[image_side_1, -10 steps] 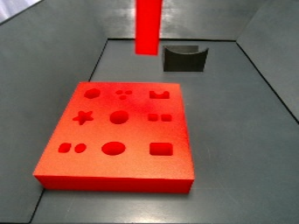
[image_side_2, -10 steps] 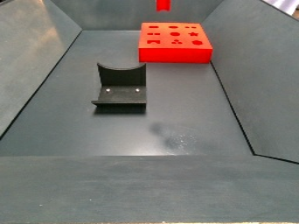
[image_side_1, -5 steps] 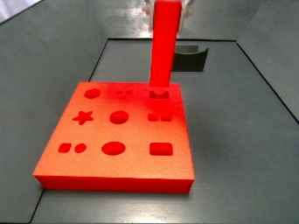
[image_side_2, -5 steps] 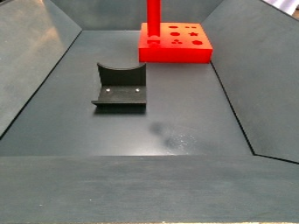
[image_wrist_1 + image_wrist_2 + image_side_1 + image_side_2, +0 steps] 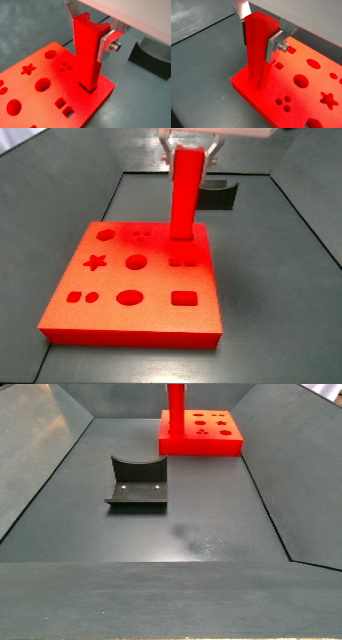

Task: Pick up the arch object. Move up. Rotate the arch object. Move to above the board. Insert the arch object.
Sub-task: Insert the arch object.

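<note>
The arch object (image 5: 88,55) is a tall bright red bar standing upright with its lower end in a notched recess near a corner of the red board (image 5: 40,97). It shows in both wrist views (image 5: 258,50) and both side views (image 5: 186,193) (image 5: 174,406). My gripper (image 5: 89,31) is shut on the bar's upper part, a silver finger plate (image 5: 105,46) pressed on one side; it also shows in a wrist view (image 5: 260,35) and a side view (image 5: 187,148). The board (image 5: 120,318) has star, circle and square recesses. In a side view (image 5: 214,442) it lies at the far end.
A dark fixture with a curved notch (image 5: 138,484) stands on the grey floor mid-bin; in a side view it sits behind the bar (image 5: 222,196), and its edge shows in a wrist view (image 5: 153,56). Sloped grey walls (image 5: 54,454) ring the bin.
The bar has come down from high above the board to stand upright in the notched recess. The gripper has lowered into view at the bar's top.
</note>
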Robot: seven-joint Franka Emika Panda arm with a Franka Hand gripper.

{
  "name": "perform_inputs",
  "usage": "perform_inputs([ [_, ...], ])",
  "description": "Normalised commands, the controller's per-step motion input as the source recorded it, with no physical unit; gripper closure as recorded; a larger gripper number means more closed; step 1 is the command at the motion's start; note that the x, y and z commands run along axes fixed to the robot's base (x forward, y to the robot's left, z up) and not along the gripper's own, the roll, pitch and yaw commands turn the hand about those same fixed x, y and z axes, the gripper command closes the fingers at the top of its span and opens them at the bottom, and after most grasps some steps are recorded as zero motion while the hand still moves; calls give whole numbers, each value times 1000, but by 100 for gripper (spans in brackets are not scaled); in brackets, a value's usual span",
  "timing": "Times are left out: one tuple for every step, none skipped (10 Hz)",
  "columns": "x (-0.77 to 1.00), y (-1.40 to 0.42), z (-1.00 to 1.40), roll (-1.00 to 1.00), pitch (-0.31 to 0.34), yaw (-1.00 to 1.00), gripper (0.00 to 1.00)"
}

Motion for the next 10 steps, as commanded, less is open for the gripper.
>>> perform_inputs([
  [0, -183, -217, 36, -71, 0, 100],
  [0, -37, -303, 0, -47, 0, 100],
  [60, 0, -357, 0, -24, -3, 100],
  [214, 6, -403, 0, -3, -26, 100],
  [277, 20, -423, 0, 0, -20, 100],
  [266, 0, -434, 0, -1, -23, 100],
  [300, 0, -506, 0, -19, -46, 100],
  [63, 0, -483, 0, -64, -34, 100],
  [0, -14, -423, 21, -67, -54, 100],
  [0, -20, -383, 49, -80, -31, 100],
])
